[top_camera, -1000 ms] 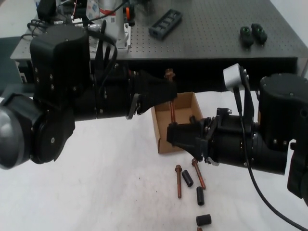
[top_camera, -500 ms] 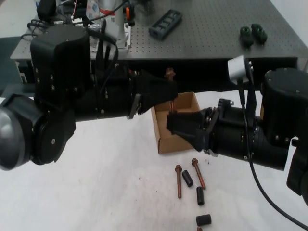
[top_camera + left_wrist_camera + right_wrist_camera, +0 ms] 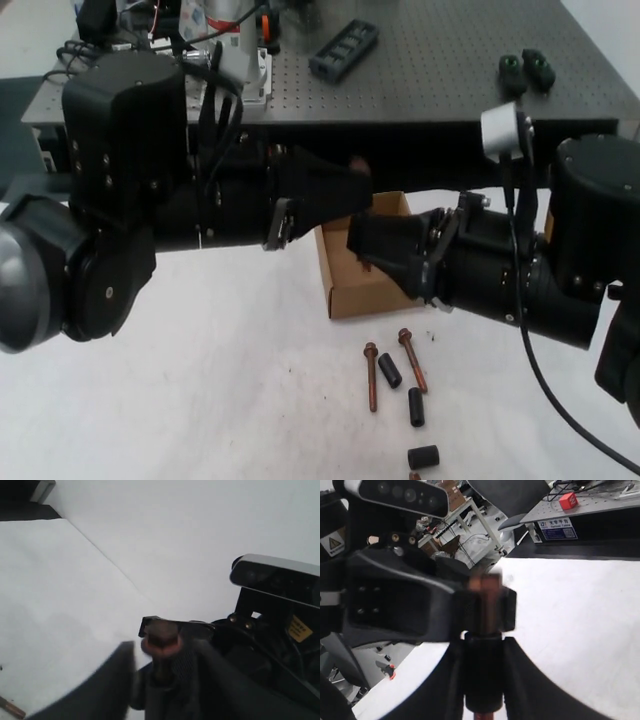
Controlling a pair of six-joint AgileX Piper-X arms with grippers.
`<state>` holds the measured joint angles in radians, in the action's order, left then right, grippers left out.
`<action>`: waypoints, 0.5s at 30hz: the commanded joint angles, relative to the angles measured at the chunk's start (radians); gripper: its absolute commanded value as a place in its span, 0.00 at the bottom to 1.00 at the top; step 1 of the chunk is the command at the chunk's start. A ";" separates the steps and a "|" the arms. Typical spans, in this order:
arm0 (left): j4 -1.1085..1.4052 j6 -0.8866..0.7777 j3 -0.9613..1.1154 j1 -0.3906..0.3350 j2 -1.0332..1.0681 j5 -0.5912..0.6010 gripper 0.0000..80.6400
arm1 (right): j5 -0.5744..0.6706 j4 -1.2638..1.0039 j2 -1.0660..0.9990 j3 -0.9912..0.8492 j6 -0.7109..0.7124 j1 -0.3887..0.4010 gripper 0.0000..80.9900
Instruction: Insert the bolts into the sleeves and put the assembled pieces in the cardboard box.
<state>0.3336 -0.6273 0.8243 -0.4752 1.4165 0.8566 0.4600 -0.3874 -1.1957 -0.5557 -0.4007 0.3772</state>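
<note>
Copper bolt (image 3: 488, 599) between left jaws, black sleeve (image 3: 482, 675) between right jaws

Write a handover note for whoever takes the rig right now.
Left tool: shut on a bolt, by the cardboard box.
Right tool: shut on a sleeve; the bolt runs through it.
On the cloth in front of the box: loose bolts and loose sleeves.
Done: this one bolt is in its sleeve, with both tools on the piece.
Left: let go with one tool and put the piece in the box, then probably pair up the loose ones.
</note>
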 commanded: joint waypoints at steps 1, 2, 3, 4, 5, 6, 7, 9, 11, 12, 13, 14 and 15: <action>0.004 -0.004 0.000 0.000 -0.009 -0.017 0.74 | -0.030 -0.045 0.003 -0.009 0.005 -0.024 0.05; 0.004 -0.007 0.000 0.000 -0.009 -0.056 0.76 | -0.045 -0.046 0.003 -0.009 0.005 -0.037 0.05; 0.004 -0.007 0.000 0.000 -0.009 -0.099 0.75 | -0.067 -0.046 0.003 -0.009 0.015 -0.055 0.05; 0.004 0.000 0.000 0.000 -0.009 -0.150 0.74 | -0.097 -0.044 0.001 -0.009 0.032 -0.076 0.05; 0.004 0.009 0.000 0.000 -0.009 -0.206 0.73 | -0.130 -0.041 -0.004 -0.013 0.047 -0.099 0.05; 0.002 0.022 0.000 0.000 -0.009 -0.267 0.71 | -0.157 -0.021 -0.020 -0.027 0.060 -0.123 0.05; -0.005 0.038 0.000 0.000 -0.009 -0.327 0.70 | -0.167 0.012 -0.053 -0.052 0.081 -0.147 0.05; -0.018 0.082 0.000 0.000 -0.009 -0.409 0.69 | -0.181 0.097 -0.125 -0.126 0.145 -0.178 0.05; -0.031 0.117 0.000 0.000 -0.009 -0.468 0.68 | -0.225 0.201 -0.228 -0.236 0.224 -0.187 0.05; -0.036 0.135 0.000 0.000 -0.009 -0.488 0.68 | -0.247 0.251 -0.273 -0.284 0.258 -0.186 0.05; -0.043 0.149 0.000 0.000 -0.009 -0.505 0.67 | -0.277 0.301 -0.332 -0.347 0.290 -0.188 0.05; -0.046 0.160 0.000 0.000 -0.009 -0.514 0.66 | -0.298 0.349 -0.389 -0.412 0.306 -0.184 0.05; -0.049 0.170 0.000 0.000 -0.009 -0.514 0.65 | -0.323 0.387 -0.437 -0.464 0.317 -0.178 0.05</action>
<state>0.2814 -0.4788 0.8243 -0.4752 1.4165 0.3601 0.1855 -0.0879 -1.5507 -0.9136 -0.1410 0.1948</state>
